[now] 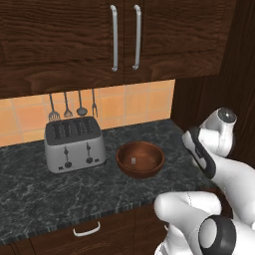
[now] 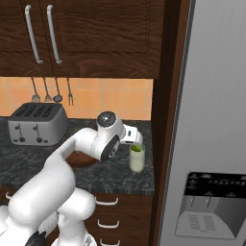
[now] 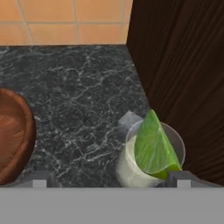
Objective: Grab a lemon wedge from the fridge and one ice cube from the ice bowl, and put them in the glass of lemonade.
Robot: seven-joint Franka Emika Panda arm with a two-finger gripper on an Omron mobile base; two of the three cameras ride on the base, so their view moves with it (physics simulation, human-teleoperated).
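Observation:
The lemon wedge (image 3: 153,146) stands tilted inside the glass of lemonade (image 3: 131,168), its tip above the rim. The glass (image 2: 137,161) sits on the dark counter beside the wooden side panel, with the green wedge (image 2: 137,149) at its top. My gripper (image 3: 111,181) hangs open just above the glass, its fingertips (image 3: 39,181) wide apart and touching nothing. The ice bowl (image 1: 140,158) rests left of the glass and holds one ice cube (image 1: 133,161). The fridge (image 2: 216,105) stands at the right, doors shut.
A steel toaster (image 1: 74,144) stands left of the bowl, under hanging utensils (image 1: 72,107). A dark wooden panel (image 3: 183,65) rises close behind the glass. Upper cabinets (image 1: 124,35) hang overhead. The fridge's black dispenser panel (image 2: 211,206) is low on its door.

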